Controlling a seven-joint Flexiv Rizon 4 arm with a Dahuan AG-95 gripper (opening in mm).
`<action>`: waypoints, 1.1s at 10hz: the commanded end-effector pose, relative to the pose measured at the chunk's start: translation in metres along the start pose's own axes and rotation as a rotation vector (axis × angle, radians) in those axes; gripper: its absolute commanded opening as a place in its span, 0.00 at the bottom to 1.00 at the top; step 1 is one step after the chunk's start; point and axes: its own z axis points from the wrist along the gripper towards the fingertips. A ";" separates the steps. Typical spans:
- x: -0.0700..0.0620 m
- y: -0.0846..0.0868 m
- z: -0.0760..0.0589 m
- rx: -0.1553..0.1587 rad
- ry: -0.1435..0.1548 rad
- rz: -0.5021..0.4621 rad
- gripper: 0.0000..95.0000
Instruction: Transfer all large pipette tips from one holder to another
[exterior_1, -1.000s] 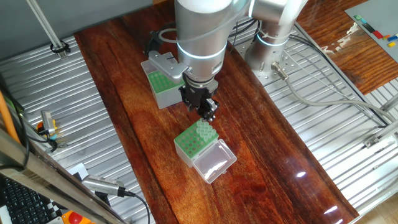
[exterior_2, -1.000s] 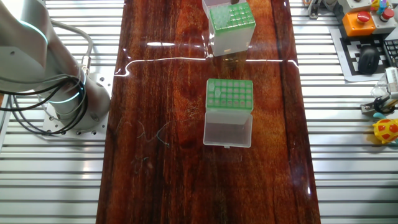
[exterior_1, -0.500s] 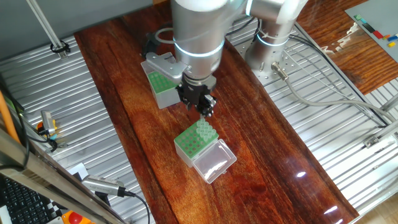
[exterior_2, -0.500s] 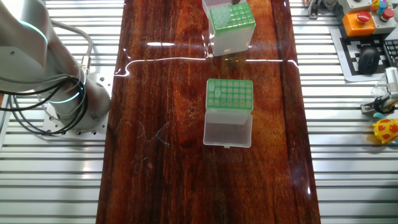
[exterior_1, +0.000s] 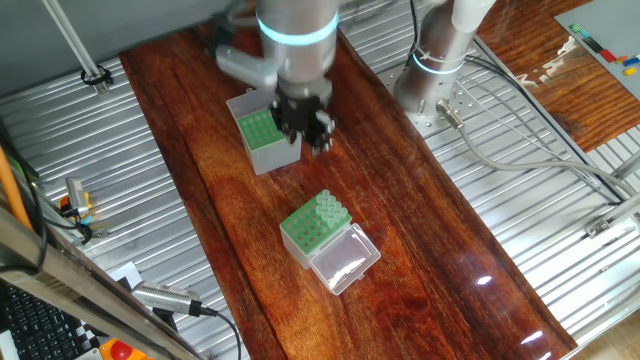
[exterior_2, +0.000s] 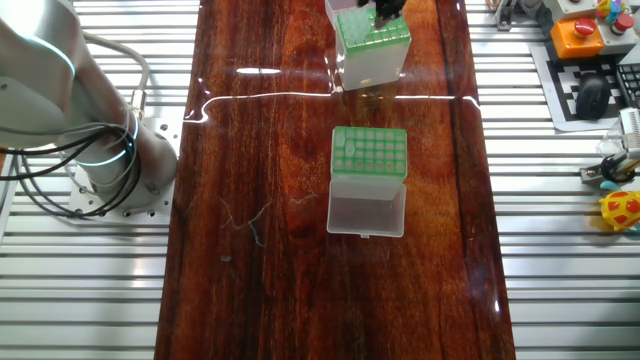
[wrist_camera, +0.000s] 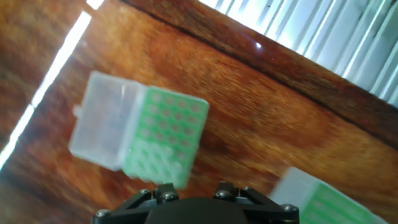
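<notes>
gripper (exterior_1: 305, 128) hangs over the taller grey-sided holder (exterior_1: 262, 141) at 12 o'clock on the table (exterior_1: 420, 230) — jaw spread cannot be told. large pipette tips (exterior_1: 329, 209) stand in the shorter lidded box (exterior_1: 325, 243) mid-table — nothing touching them. keyboard (exterior_2: 600, 95) sits at 2 o'clock.

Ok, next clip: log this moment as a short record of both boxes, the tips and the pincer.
tall box: far end of table, green top
short box: mid-table, clear lid open flat
tips: cluster standing at one edge of short box
pincer: above tall box; open or shut unclear, no tip visible in it
</notes>
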 end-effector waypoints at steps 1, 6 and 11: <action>-0.002 -0.004 -0.001 -0.021 0.012 -0.019 0.40; -0.002 -0.004 -0.001 -0.025 -0.014 0.157 0.40; 0.003 -0.011 0.003 -0.015 -0.010 0.176 0.40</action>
